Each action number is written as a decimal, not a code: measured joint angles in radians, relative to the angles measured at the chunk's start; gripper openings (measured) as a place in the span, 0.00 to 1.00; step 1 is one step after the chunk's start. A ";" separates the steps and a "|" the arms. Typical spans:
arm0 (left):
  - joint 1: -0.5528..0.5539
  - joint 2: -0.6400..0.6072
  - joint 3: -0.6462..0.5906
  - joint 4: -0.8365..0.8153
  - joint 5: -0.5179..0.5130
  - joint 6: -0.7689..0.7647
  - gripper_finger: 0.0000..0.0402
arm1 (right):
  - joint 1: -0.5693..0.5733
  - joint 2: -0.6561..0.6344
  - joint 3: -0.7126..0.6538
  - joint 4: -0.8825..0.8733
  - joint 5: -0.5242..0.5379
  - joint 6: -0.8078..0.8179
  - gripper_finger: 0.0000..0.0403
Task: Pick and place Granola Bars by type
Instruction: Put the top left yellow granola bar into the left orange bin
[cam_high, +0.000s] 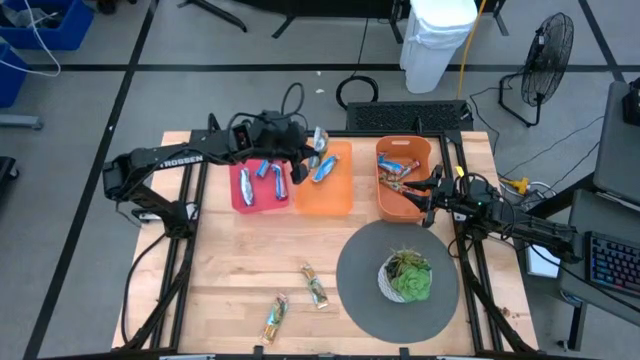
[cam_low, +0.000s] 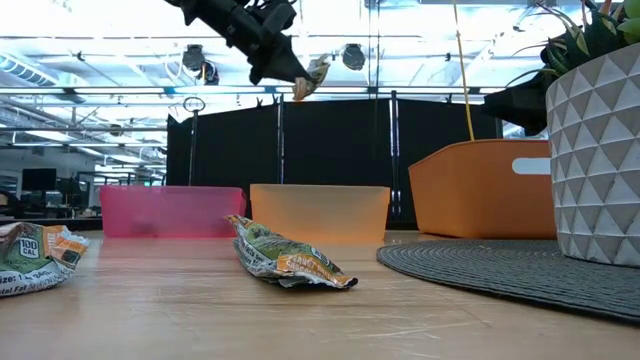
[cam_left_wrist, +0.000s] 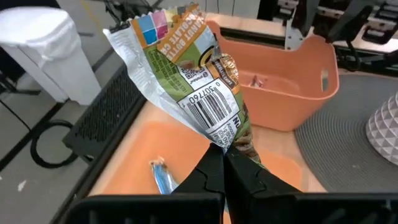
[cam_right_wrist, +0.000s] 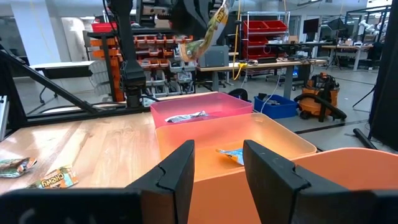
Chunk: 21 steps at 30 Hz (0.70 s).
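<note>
Pinching a green-gold granola bar (cam_left_wrist: 189, 81) by its lower end, the left gripper (cam_left_wrist: 225, 167) hung above the light orange bin (cam_high: 324, 196), seemingly poised to drop it there by type, while the right gripper (cam_right_wrist: 217, 163) waited, jaws spread, over the deep orange bin (cam_high: 394, 208).
</note>
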<state>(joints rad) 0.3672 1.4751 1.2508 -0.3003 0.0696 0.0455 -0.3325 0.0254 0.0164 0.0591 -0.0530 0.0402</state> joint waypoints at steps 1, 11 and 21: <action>0.000 0.000 0.000 -0.007 0.000 -0.003 0.00 | 0.000 0.000 0.000 0.000 0.000 0.000 0.32; 0.026 0.090 0.001 -0.017 -0.033 -0.107 0.00 | 0.000 0.000 0.000 0.000 0.000 0.000 0.32; 0.061 0.282 0.303 -0.314 -0.026 -0.172 0.00 | 0.000 0.000 0.000 0.000 0.000 0.000 0.32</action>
<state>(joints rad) 0.4279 1.7569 1.5535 -0.6143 0.0431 -0.1264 -0.3323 0.0254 0.0163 0.0593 -0.0528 0.0402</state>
